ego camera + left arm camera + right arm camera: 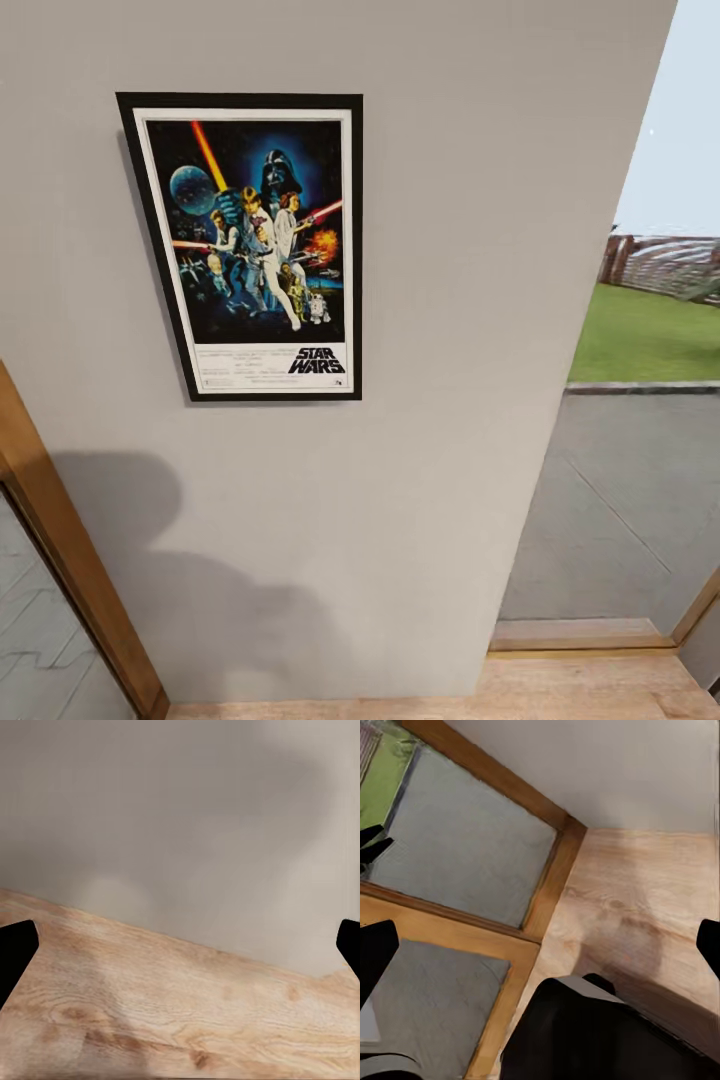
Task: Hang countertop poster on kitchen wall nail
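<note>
The tall black-framed Star Wars poster (250, 245) hangs upright on the grey wall (480, 300) (apparently done); both grippers, spread wide and empty, point low toward the wood floor (180, 1012).

Illumination is even and moderately bright, with daylight visible beyond the glass door (640, 330). A soft, broad shadow falls across the lower wall (300, 560). Both wrist views render slightly blurred, floor (187, 1012) grain smeared.
</note>
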Available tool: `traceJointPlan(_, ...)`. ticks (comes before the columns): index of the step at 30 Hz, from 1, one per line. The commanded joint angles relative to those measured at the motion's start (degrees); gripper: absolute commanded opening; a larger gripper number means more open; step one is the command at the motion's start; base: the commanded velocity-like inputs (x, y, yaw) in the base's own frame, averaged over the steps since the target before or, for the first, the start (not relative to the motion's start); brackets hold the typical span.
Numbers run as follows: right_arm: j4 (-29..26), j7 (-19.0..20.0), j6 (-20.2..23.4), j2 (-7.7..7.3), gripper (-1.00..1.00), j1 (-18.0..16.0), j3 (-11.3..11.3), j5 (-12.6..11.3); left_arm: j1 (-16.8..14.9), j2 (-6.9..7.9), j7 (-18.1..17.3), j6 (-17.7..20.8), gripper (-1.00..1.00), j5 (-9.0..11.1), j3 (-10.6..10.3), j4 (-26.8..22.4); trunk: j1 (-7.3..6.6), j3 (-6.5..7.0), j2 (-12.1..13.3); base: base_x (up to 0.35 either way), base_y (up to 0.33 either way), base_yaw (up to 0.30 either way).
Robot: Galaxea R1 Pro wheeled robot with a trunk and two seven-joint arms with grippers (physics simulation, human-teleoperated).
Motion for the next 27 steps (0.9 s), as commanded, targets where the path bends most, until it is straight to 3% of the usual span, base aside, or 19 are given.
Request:
traceJointPlan(1, 3.37, -1.64, -1.22, -0.11, 1.0, -0.02, -0.19, 0.11, -0.02, -0.56, 2.0, -0.21, 1.0, -0.4, -0.18, 0.09, 0.02, -0.02, -0.04, 0.0, 0.0, 0.0)
traceJointPlan(2, 10.45, -15.88, -2.4, 0.02, 1.0, -0.01, 0.08, 0.24, -0.02, -1.97, 9.45, -0.22, 1.0, -4.77, 0.12, 0.11, 0.02, -0.02, -0.04, 0.0, 0.0, 0.0)
traceJointPlan(4, 12.21, -22.34, -2.53, 0.28, 1.0, 0.0, 0.16, 0.26, -0.04, -2.36, 12.06, -0.22, 1.0, -5.88, 0.17, 0.11, 0.02, -0.02, -0.04, 0.0, 0.0, 0.0)
traceJointPlan(5, 13.73, -29.74, -2.59, 0.84, 1.0, 0.0, 0.19, 0.24, -0.05, -2.78, 15.26, -0.23, 1.0, -6.6, 0.2, 0.12, 0.02, -0.02, -0.04, 0.0, 0.0, 0.0)
traceJointPlan(7, 15.93, -51.26, -2.63, 3.41, 1.0, 0.0, 0.21, 0.16, -0.02, -4.11, 26.52, -0.23, 1.0, -7.59, 0.39, 0.12, 0.02, -0.02, -0.04, 0.0, 0.0, 0.0)
traceJointPlan(8, 16.22, -56.78, -2.62, 3.87, 1.0, 0.0, 0.21, 0.15, -0.02, -4.5, 29.85, -0.23, 1.0, -7.73, 0.45, 0.12, 0.02, -0.02, -0.04, 0.0, 0.0, 0.0)
traceJointPlan(12, 16.57, -66.14, -2.57, 4.47, 1.0, 0.0, 0.16, 0.11, -0.02, -5.17, 35.18, -0.25, 1.0, -7.9, 0.51, 0.12, 0.02, -0.02, -0.04, 0.0, 0.0, 0.0)
traceJointPlan(14, 16.57, -68.18, -2.67, 4.6, 1.0, 0.0, 0.19, 0.01, -0.02, -5.31, 36.32, -0.24, 1.0, -7.94, 0.53, 0.12, 0.02, -0.02, -0.04, 0.0, 0.0, 0.0)
traceJointPlan(27, 16.57, -69.59, -2.73, 4.69, 1.0, 0.0, 0.11, -0.13, -0.03, -5.39, 37.11, -0.25, 1.0, -7.97, 0.6, 0.12, 0.02, -0.02, -0.04, 0.0, 0.0, 0.0)
